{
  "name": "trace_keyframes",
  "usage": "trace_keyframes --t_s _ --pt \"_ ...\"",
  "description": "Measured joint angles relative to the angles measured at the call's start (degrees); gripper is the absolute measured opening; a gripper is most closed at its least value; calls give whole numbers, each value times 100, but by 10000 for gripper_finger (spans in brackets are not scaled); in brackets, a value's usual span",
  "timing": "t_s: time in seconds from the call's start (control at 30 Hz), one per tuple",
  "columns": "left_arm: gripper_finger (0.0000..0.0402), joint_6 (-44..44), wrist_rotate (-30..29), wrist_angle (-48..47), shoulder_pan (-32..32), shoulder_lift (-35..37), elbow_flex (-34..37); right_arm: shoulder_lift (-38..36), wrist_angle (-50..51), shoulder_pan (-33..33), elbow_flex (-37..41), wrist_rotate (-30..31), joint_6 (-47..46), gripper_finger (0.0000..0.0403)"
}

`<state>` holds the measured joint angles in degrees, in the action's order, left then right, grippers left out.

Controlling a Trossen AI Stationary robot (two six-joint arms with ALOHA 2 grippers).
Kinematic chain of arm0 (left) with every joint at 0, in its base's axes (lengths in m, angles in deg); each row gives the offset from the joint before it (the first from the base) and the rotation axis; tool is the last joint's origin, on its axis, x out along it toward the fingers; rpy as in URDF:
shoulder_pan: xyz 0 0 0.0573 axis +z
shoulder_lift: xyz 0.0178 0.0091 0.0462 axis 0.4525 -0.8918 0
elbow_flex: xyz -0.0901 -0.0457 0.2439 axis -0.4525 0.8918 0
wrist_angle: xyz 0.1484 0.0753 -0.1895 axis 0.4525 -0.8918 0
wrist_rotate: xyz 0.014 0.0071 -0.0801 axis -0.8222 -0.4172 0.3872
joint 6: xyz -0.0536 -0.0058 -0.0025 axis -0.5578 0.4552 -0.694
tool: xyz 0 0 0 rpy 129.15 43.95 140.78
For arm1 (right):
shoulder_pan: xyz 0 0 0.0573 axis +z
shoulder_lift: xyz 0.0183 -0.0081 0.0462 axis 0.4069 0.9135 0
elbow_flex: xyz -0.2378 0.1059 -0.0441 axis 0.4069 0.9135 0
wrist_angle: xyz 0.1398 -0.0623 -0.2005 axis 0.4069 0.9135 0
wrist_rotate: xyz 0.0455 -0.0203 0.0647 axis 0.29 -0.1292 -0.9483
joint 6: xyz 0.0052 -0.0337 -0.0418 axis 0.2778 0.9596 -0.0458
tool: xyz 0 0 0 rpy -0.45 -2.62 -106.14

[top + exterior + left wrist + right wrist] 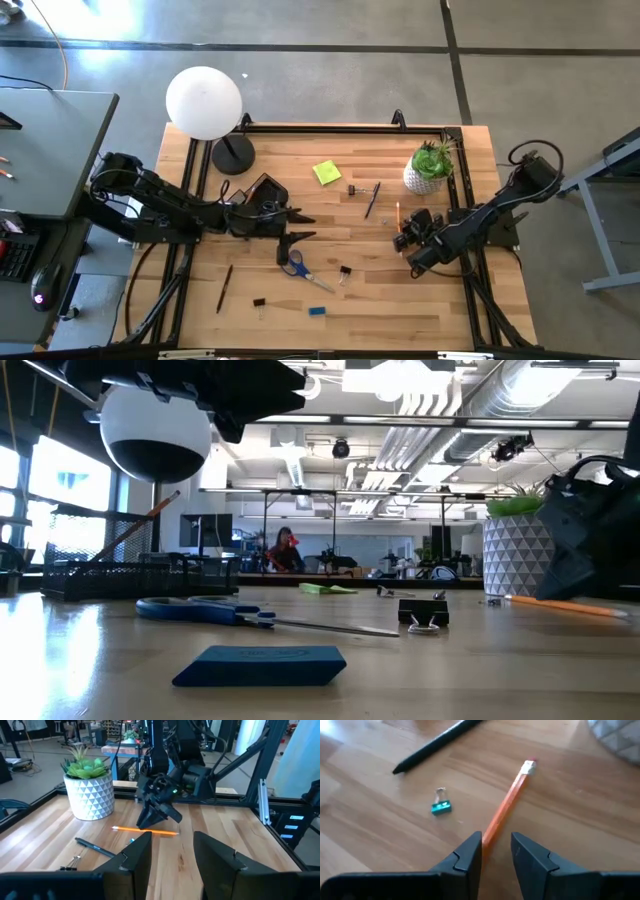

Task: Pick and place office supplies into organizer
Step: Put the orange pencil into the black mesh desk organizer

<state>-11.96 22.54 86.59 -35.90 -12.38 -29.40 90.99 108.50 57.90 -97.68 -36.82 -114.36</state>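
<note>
The left gripper [305, 226] hangs over the table's middle, fingers apart and empty, beside the organizer [262, 190]. One pair of scissors [296, 267], two pens, three black clips – then the right gripper [496, 851], low, fingers apart around one orange pencil [509, 802].

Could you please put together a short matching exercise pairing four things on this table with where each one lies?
Things:
1. yellow sticky-note pad
2. blue eraser
3. orange pencil
4. scissors

Places:
A. at the table's front edge, nearest the low camera
B. running away from between the right gripper's fingers
C. mid-table, between the lamp base and the potted plant
D. just in front of the left gripper, blue handles toward it

Pairs: 1-C, 2-A, 3-B, 4-D
</note>
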Motion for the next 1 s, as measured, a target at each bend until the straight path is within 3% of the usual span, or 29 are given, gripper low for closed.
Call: trace_keyframes --t_s 0.4,0.77,1.0 --pt "136 -42 -2 -43 0 2 0 1 221 -15 1 -91 50 98" --pt "136 -94 -2 -90 -2 4 0 501 236 -1 -28 -9 116 12" --pt "136 -111 -2 -162 -2 4 0 529 692 20 -275 -124 318 10"
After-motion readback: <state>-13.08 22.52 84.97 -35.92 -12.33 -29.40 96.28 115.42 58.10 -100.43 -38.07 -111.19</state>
